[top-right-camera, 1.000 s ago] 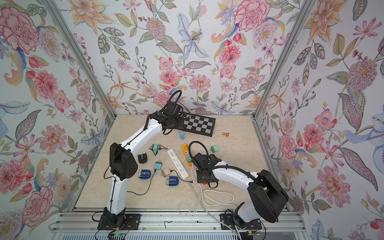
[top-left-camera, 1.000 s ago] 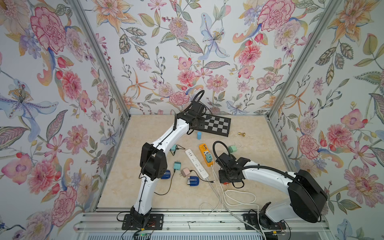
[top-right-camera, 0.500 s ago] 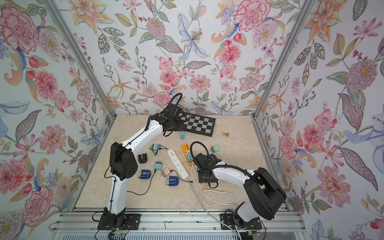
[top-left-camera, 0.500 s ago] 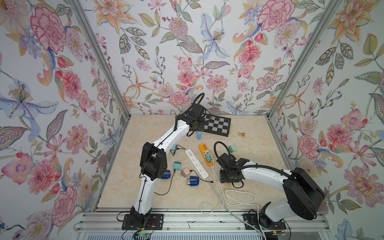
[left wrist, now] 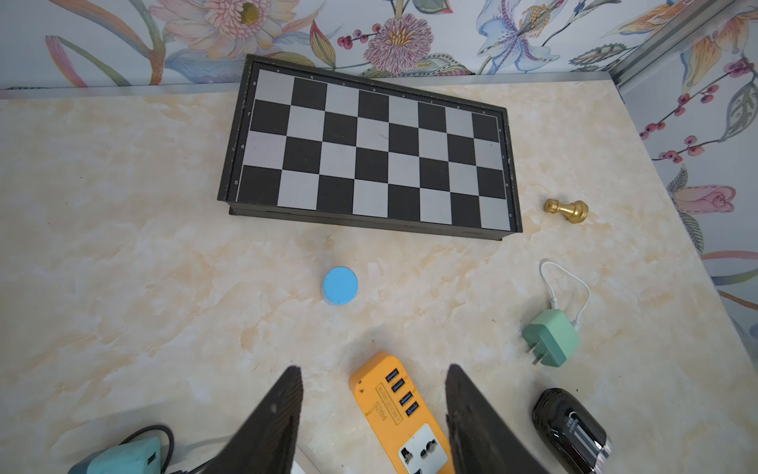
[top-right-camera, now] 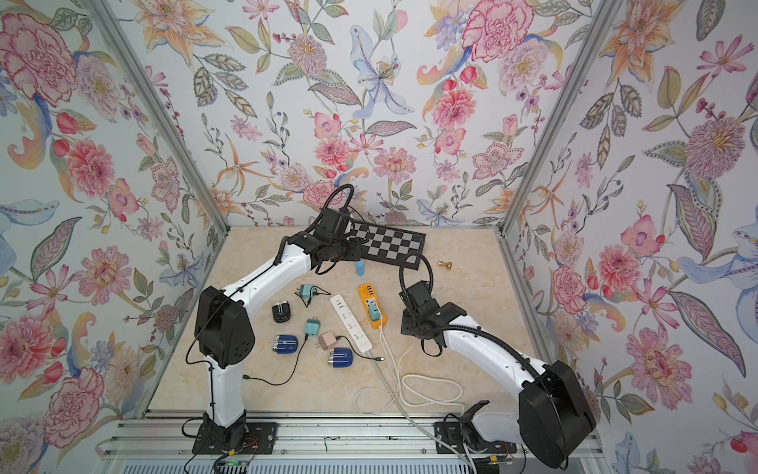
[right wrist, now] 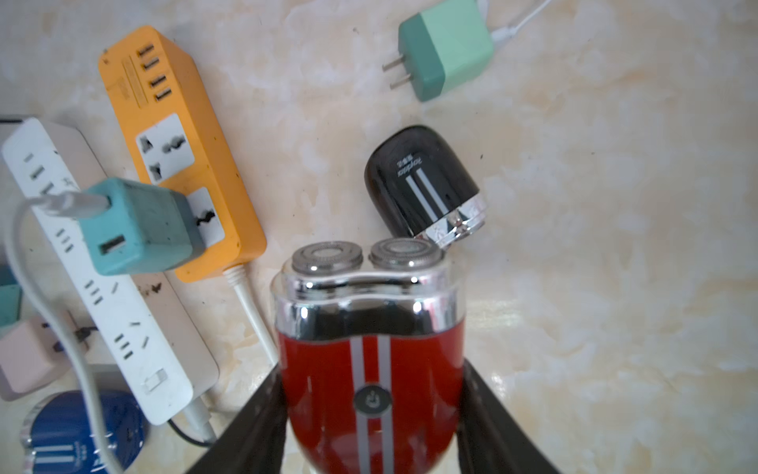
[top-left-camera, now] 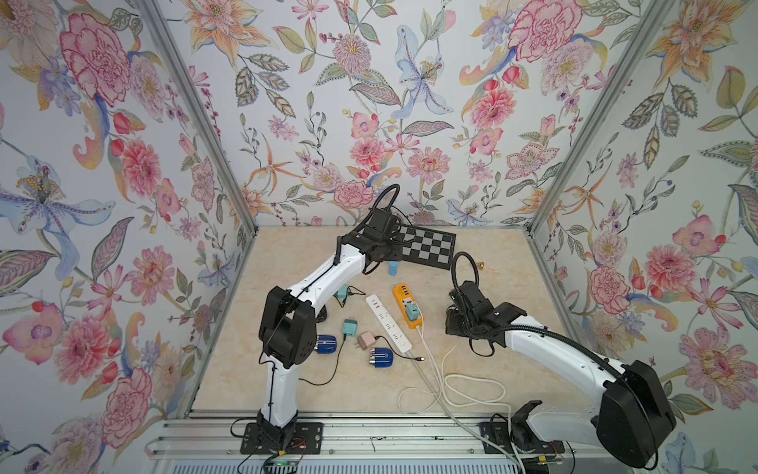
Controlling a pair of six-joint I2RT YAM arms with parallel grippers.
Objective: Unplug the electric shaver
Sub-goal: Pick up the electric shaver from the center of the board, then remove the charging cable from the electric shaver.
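Three walls (top-left-camera: 369,102) papered with large pink, orange and blue flowers on a pale ground enclose the cell, meeting at bare aluminium corner posts (top-left-camera: 201,123). The tabletop (top-left-camera: 361,394) is cream with a marbled beige pattern. An aluminium rail (top-left-camera: 389,439) runs along its front edge. Light is soft and even, casting only faint shadows

Left arm (top-left-camera: 324,279): I see it stretched well forward, wrist tipped downward. My left hand (left wrist: 372,371): fingers (left wrist: 279,422) apart, gripping nothing. Right arm (top-left-camera: 549,349): forearm low, reaching inward. My right hand (right wrist: 373,369): fingers (right wrist: 484,410) pressed against both sides of the electric shaver (right wrist: 371,320).
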